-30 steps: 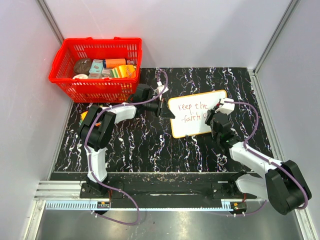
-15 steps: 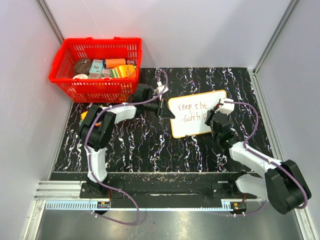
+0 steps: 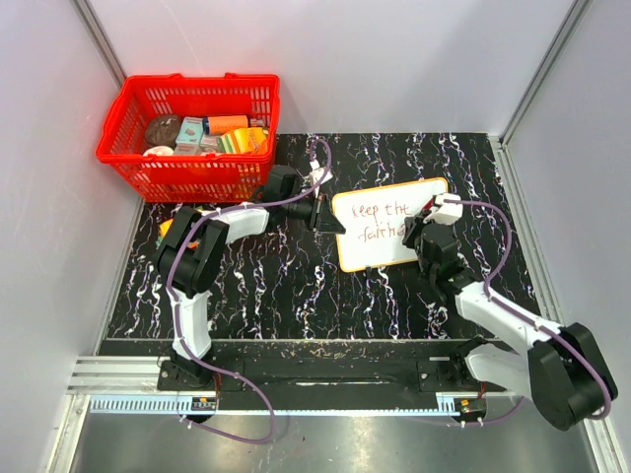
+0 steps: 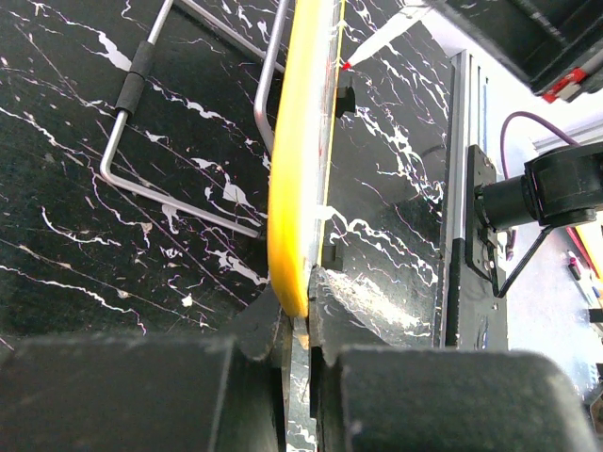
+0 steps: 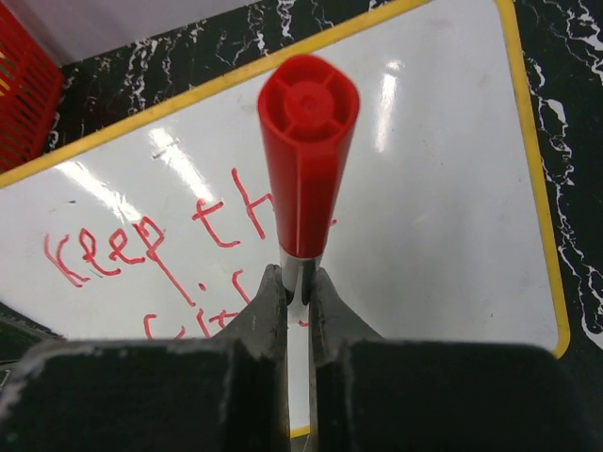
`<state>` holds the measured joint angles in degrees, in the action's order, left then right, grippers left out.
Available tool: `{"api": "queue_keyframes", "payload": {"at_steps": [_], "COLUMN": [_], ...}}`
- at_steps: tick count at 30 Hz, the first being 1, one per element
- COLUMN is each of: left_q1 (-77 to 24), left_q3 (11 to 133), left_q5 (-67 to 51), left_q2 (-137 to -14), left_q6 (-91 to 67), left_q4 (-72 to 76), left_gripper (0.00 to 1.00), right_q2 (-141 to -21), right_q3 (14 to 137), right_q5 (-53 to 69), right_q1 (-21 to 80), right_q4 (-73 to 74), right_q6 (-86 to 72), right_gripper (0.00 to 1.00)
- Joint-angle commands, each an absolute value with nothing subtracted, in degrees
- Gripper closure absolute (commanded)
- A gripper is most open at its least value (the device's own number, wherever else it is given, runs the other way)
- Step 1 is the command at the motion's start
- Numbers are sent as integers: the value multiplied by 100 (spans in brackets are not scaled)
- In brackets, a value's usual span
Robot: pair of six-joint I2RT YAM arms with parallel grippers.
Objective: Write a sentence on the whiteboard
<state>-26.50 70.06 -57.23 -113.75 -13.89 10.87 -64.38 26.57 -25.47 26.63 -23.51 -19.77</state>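
The whiteboard with its orange-yellow rim lies propped on the black marbled table, right of centre. The sentence in red marker reads "keep the" over "faith". My left gripper is shut on the board's left edge; the left wrist view shows the jaws pinching the yellow rim. My right gripper is shut on a red marker, held upright with its tip at the end of the second line. The right wrist view shows the board and the writing under the jaws.
A red basket full of packaged goods stands at the back left. A wire stand shows behind the board in the left wrist view. Grey walls close in the table on three sides; an aluminium rail runs along the near edge.
My right gripper with the marker has shifted slightly to the right along the second line. The left arm and the board have not moved.
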Motion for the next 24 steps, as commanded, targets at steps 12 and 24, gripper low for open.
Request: {"api": "queue_keyframes", "payload": {"at_steps": [12, 24], "left_q1": [-2812, -2812], "left_q3": [6794, 6794], "left_q5": [-5212, -5203], "left_q2": [-11698, -11689], "left_q6": [-518, -501], "left_q4": [483, 492], "left_gripper": [100, 100], "right_q2": [-5853, -6311], "right_q3": [2953, 3015], "right_q5": [-2997, -3032], "right_q1": [2690, 2619], "right_q4": [-2197, -2531], "right_q6": [-1486, -1468], "right_gripper": [100, 100]}}
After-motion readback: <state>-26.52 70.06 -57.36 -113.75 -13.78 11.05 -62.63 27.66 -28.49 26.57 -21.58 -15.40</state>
